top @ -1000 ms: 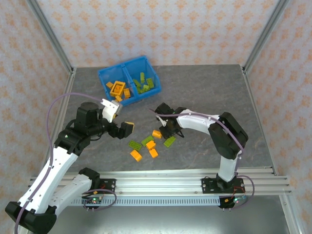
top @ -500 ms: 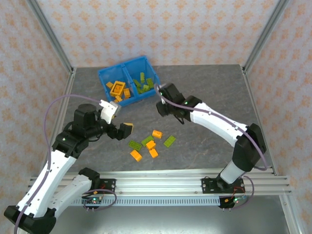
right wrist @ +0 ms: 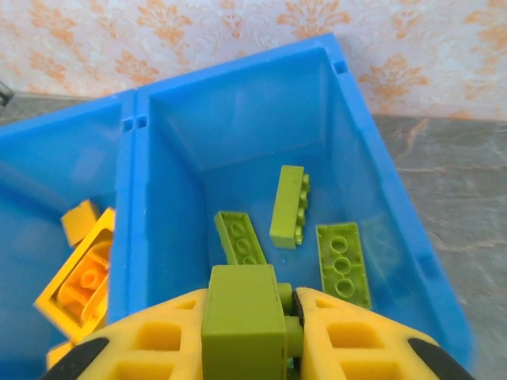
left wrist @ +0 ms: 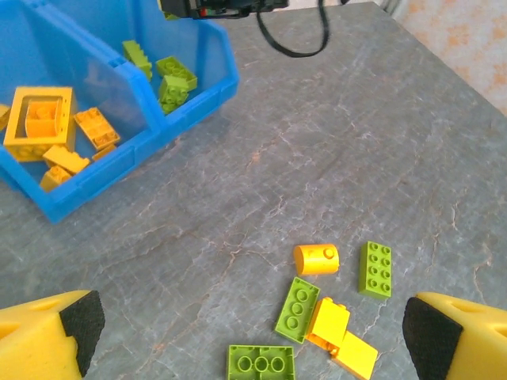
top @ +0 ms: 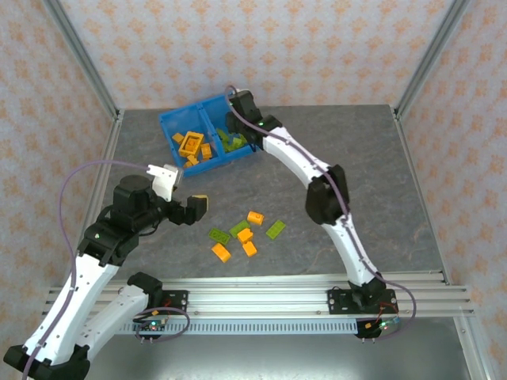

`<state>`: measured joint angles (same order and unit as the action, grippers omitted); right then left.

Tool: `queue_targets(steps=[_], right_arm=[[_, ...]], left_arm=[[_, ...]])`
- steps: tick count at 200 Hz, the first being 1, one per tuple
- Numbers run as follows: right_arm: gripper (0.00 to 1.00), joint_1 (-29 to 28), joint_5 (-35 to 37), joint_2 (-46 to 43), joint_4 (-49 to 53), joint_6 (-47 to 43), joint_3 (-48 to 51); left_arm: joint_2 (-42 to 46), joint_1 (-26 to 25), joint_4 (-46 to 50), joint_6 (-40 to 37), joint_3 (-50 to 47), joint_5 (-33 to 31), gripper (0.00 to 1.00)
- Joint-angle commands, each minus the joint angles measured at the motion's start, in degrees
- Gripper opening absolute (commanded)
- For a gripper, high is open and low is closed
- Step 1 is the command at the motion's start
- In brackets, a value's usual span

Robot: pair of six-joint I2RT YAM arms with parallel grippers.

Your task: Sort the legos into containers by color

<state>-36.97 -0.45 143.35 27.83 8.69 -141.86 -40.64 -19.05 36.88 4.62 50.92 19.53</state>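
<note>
Right gripper [top: 236,120] grips one green brick [right wrist: 244,317] over the bin [right wrist: 238,111]; left gripper [left wrist: 249,336] wide open, empty; loose: four orange bricks [top: 254,217], three green ones [top: 276,229]

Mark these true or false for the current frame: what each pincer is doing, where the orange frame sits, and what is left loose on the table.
1. The right pincer is shut on a green brick above the blue bin, over the compartment holding green pieces. True.
2. The left pincer grips an orange brick. False: it is open and empty, hanging over the table.
3. The orange frame lies in the compartment with the other orange pieces. True.
4. Every loose piece on the table is green. False: both colours lie there, such as an orange piece beside a green plate.
</note>
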Motion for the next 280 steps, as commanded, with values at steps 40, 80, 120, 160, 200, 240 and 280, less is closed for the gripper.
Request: queue_targets(steps=[40, 80, 120, 160, 200, 240, 280], right_arm=[[0.39, 0.0, -4.0, 11.7, 0.6, 3.7, -17.7], [0.48, 0.3, -3.9, 6.1, 5.0, 2.4, -18.8], [0.54, 0.9, -3.9, -8.5, 15.1, 1.3, -9.5], [0.76, 1.0, -1.6, -35.9, 14.8, -0.2, 23.8], [0.99, 1.4, -2.1, -63.1, 13.0, 2.1, 54.6], [0.99, 1.4, 3.6, -76.5, 24.9, 4.8, 62.1], [0.99, 1.4, 6.3, -82.6, 26.6, 6.1, 66.5]], left_arm=[[-2.9, -0.3, 0.9, 4.9, 0.1, -3.3, 1.00], [-4.4, -0.3, 0.4, 4.9, 0.0, -1.8, 1.00], [-9.7, -3.5, -0.5, 9.6, 0.9, -2.3, 0.99], [-20.7, -15.9, -0.3, 15.7, 4.3, -8.8, 0.99], [-38.3, -27.2, 0.2, 19.5, 10.7, -16.3, 1.00], [-50.6, -28.3, -4.4, 25.7, 12.8, -20.3, 0.99], [-58.2, -28.3, -7.7, 21.0, 15.5, -15.6, 0.99]])
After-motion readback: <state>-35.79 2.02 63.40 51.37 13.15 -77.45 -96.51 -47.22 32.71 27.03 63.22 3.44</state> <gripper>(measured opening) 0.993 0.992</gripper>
